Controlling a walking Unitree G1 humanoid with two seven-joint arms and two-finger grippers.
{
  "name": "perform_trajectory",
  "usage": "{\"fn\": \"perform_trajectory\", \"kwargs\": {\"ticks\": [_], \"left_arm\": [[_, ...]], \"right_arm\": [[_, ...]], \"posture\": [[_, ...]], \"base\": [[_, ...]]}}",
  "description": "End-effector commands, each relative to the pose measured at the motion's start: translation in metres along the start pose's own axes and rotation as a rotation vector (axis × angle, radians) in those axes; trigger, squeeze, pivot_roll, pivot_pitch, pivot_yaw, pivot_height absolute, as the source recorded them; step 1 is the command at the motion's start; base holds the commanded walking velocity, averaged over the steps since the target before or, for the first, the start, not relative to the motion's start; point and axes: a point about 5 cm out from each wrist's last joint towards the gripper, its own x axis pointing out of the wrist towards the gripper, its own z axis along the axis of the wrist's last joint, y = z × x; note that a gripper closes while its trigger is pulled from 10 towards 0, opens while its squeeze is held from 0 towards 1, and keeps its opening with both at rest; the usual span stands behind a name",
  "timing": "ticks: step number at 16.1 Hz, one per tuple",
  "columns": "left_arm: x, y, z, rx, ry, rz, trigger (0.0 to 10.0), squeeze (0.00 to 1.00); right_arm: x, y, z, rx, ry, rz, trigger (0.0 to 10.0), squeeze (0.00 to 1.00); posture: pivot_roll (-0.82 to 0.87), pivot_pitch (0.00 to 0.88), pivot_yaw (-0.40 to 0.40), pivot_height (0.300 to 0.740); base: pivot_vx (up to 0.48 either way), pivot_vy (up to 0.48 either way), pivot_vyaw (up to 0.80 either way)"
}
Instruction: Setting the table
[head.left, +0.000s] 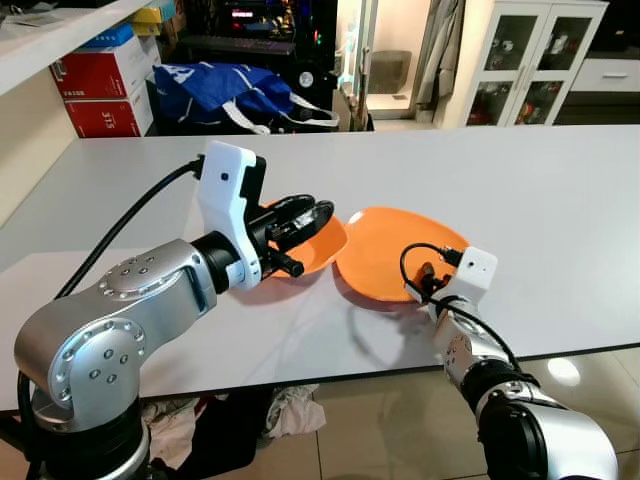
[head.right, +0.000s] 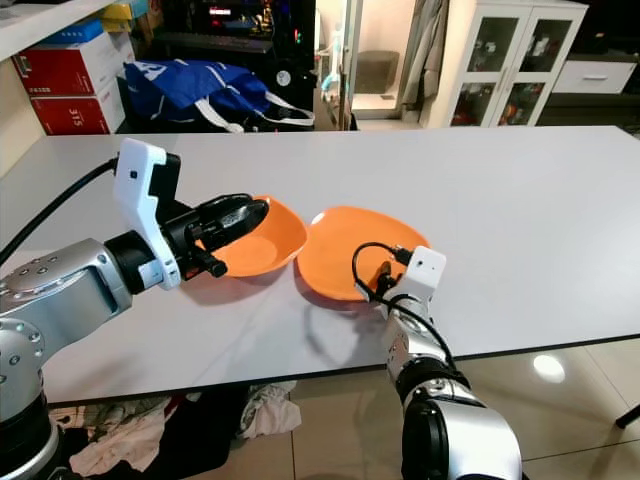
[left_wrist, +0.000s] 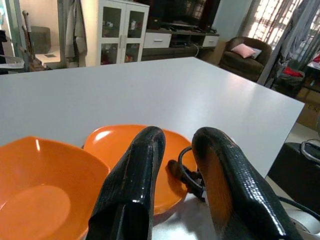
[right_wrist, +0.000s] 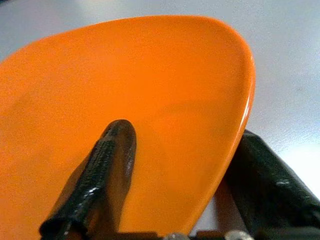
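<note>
On the white table (head.left: 560, 200), the right gripper (right_wrist: 175, 195) grasps the orange plate (head.left: 385, 250) by its near rim. The left gripper (left_wrist: 177, 165), fingers parted, hovers over the orange bowl (head.right: 262, 235) beside it. No writing is readable.

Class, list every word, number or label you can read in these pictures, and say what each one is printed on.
"315": red box beyond the table's far left corner.
White print on the blue bag: too blurred to read.
Orange bowl and orange plate: no text.
</note>
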Motion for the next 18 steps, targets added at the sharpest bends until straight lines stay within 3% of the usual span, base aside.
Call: {"fn": "perform_trajectory", "kwargs": {"ticks": [1, 10, 14, 18], "left_arm": [[0.001, -0.003, 0.002, 0.007, -0.003, -0.027, 10.0, 0.00], [0.002, -0.003, 0.003, 0.010, -0.006, -0.034, 10.0, 0.00], [0.002, -0.003, 0.004, 0.008, -0.011, -0.039, 10.0, 0.00], [0.003, -0.004, 0.003, 0.001, -0.013, -0.045, 10.0, 0.00]], "right_arm": [[-0.004, -0.006, -0.020, -0.058, 0.088, -0.013, 10.0, 1.00], [-0.002, -0.009, -0.010, -0.123, 0.033, -0.026, 10.0, 1.00], [0.001, -0.011, 0.006, -0.257, -0.060, -0.050, 10.0, 1.00], [0.001, -0.020, 0.006, -0.274, -0.053, -0.079, 10.0, 1.00]], "posture": [[0.20, 0.000, 0.001, 0.740], [0.19, 0.000, 0.001, 0.740], [0.18, 0.000, -0.001, 0.740], [0.17, 0.000, -0.003, 0.740]], "base": [[0.000, 0.000, 0.00], [0.000, 0.000, 0.00], [0.000, 0.000, 0.00], [0.000, 0.000, 0.00]]}}
